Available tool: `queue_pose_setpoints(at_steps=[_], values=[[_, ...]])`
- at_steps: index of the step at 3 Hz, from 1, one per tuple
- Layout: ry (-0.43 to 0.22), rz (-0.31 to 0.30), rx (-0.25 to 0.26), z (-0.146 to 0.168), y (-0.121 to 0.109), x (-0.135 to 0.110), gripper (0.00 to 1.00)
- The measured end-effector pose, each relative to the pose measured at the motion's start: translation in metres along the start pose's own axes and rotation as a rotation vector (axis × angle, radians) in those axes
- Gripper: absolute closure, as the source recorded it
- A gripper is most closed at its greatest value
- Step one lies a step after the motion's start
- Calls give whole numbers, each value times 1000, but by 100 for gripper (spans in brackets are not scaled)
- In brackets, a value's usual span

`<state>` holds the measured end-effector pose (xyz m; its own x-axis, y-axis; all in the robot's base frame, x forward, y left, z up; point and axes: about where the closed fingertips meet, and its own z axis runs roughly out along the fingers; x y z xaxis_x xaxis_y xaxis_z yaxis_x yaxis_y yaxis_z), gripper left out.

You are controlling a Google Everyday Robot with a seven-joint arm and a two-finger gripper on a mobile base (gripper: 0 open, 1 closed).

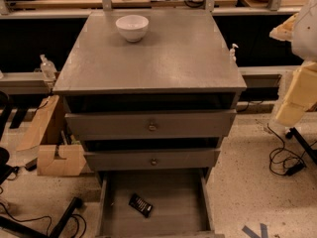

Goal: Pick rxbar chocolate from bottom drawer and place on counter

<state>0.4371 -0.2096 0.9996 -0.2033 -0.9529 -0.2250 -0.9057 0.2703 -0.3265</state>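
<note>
Nothing picked yet: rxbar chocolate (pixel 140 205) lies flat in the open bottom drawer (pixel 173 192), counter (pixel 163 58) carries only a white bowl (pixel 132 27), my gripper open at right, whether it is moving untellable.

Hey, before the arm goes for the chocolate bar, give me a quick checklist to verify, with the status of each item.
1. Bottom drawer pulled open: ok.
2. Rxbar in view, lying flat on the drawer floor with nothing on it: ok.
3. Middle drawer not hanging over the rxbar: ok.
4. Counter has bare room for placing; the bowl sits near the back edge: ok.
5. Gripper position and readiness: ok, it is open at the right; whether it is held still, cannot tell.
</note>
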Motion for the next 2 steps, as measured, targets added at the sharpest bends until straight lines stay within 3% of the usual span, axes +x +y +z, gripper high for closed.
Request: queue_pose_setpoints(at_steps=[2], values=[[-29,12,6,14,2,2,0]])
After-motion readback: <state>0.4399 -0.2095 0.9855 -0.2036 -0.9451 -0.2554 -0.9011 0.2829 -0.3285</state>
